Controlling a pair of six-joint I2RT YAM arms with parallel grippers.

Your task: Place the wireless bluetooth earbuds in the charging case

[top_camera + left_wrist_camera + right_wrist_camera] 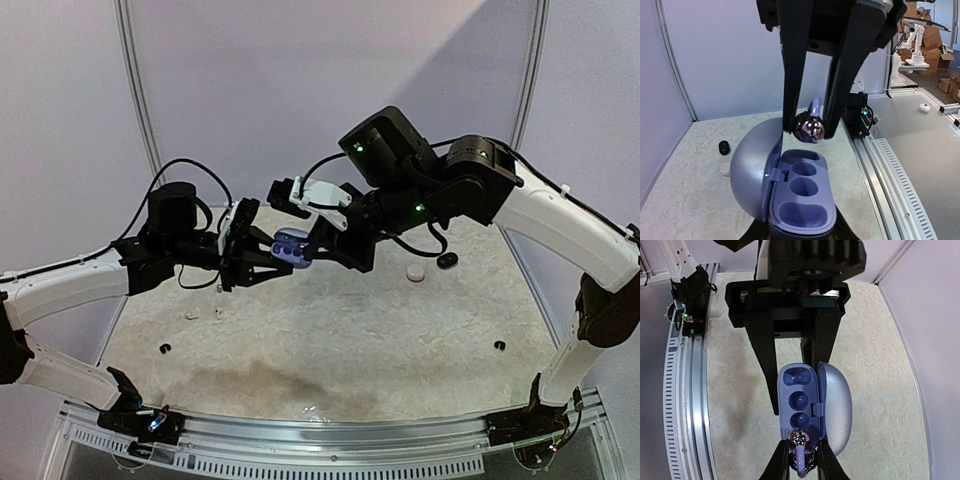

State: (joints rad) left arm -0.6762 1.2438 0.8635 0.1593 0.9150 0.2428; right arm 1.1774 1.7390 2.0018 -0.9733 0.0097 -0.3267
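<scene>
Earbud (pixel 809 127), a glossy dark-purple bead with a short stem, is pinched between the black fingers of the right gripper (pixel 801 446), which is closed down to its width. It hangs just over one end of the matte lavender charging case (pixel 802 197); contact cannot be judged. The left gripper (pixel 275 260) clamps the case body, with the domed lid (pixel 747 170) swung open.

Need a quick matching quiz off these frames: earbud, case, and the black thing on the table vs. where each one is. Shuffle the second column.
Things:
1. purple earbud
2. charging case
3. black item

Places:
a. lying on the table, far right part
b. held in the left gripper, lid open
c. pinched in the right gripper, just above the case

Pairs: 1-c, 2-b, 3-a
</scene>
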